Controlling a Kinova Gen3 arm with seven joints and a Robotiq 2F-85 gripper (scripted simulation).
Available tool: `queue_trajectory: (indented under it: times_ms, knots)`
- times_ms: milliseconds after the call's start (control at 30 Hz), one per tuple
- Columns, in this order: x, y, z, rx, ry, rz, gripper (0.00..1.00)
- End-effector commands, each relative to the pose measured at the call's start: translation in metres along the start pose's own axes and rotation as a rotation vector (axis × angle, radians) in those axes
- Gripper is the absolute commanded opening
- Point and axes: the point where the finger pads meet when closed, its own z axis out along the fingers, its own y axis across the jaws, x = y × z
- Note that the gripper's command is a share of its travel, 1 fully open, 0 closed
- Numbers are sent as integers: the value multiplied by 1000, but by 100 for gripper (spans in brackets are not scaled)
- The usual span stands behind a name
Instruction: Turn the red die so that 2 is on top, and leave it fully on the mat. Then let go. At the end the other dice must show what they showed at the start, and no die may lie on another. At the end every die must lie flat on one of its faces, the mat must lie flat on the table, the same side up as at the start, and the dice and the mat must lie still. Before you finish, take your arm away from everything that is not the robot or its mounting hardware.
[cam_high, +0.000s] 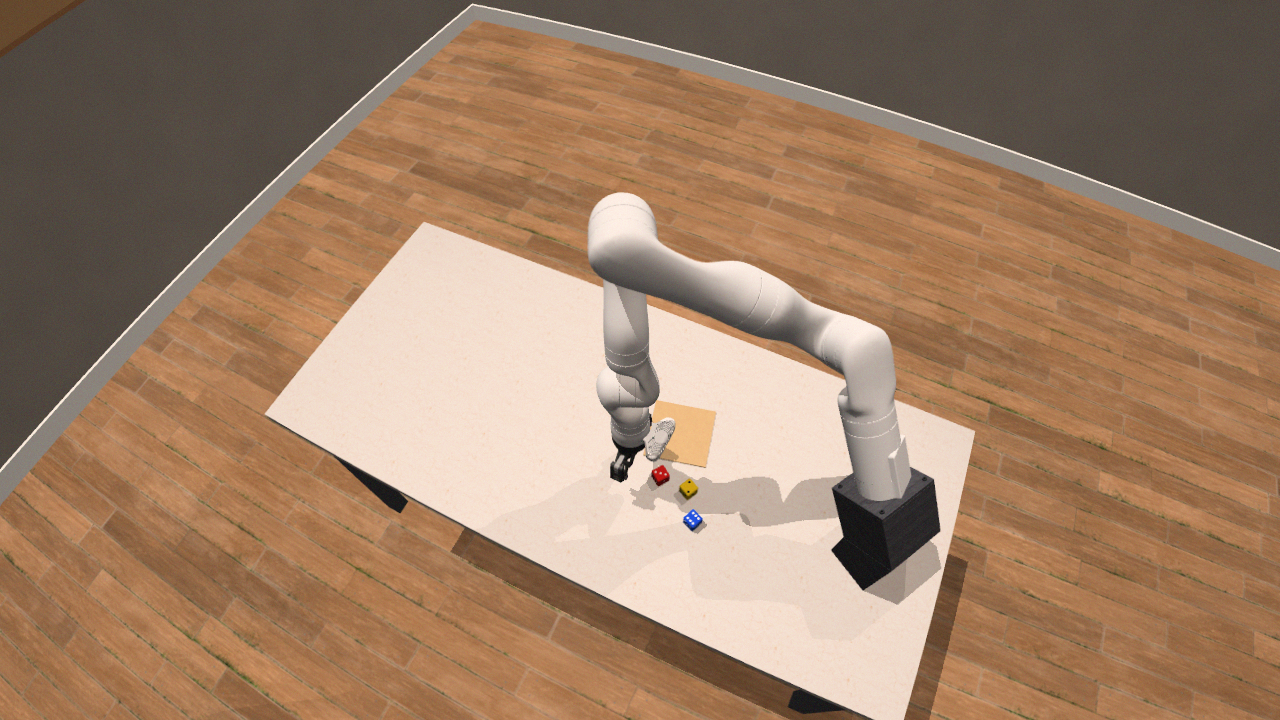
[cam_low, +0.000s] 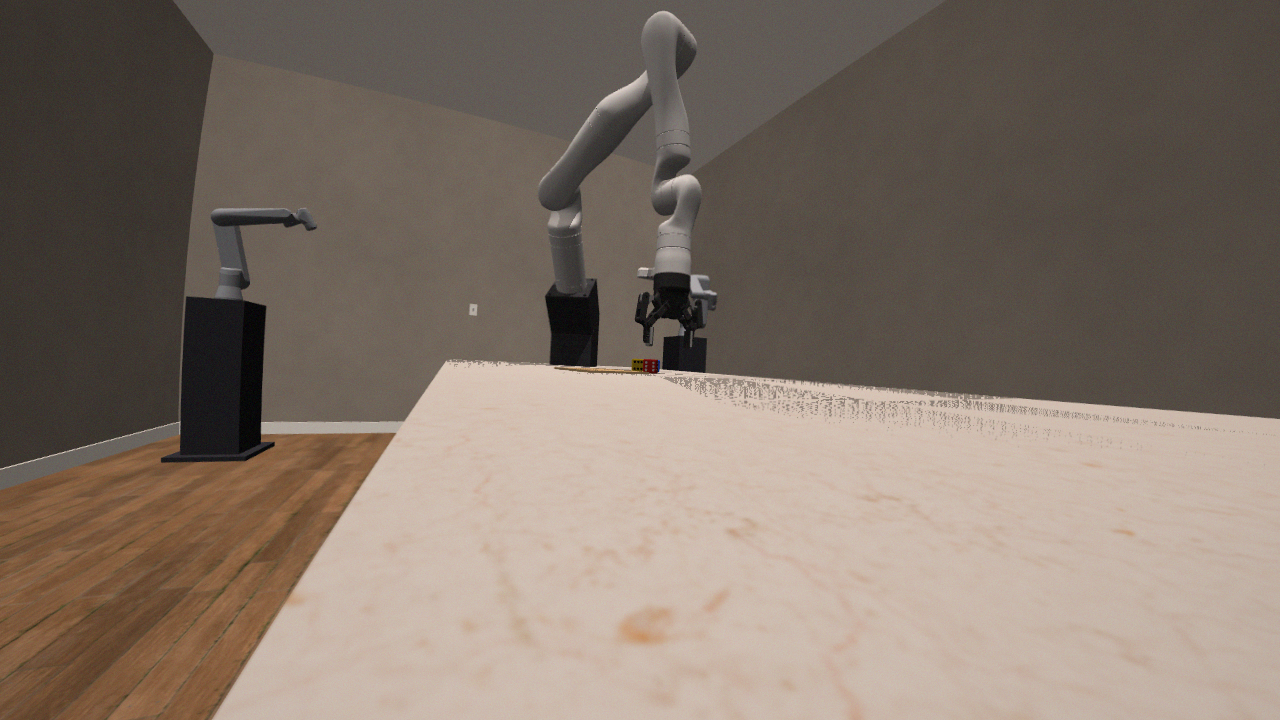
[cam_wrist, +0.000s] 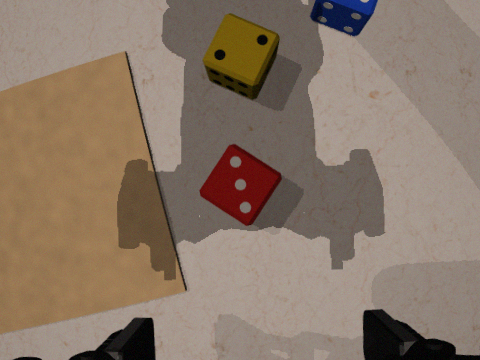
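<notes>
Red die (cam_high: 660, 475) (cam_low: 651, 366) (cam_wrist: 240, 184) on pale table (cam_high: 465, 340) (cam_low: 680, 537) (cam_wrist: 280, 280).

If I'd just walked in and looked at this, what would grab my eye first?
Probably the big white arm, arching high over the pale table. Next, three bright dice beneath it: red nearest the tan mat, then yellow and blue. Above them hangs the black end effector, fingers spread.
</notes>
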Motion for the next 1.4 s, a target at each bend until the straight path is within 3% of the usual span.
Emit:
queue_trajectory:
  times_ms: [0,733,1367]
  knots:
    - [0,1,1,-1,-1,-2,100]
    - [5,1,1,-1,-1,-2,100]
    - [35,2,1,-1,-1,-2,100]
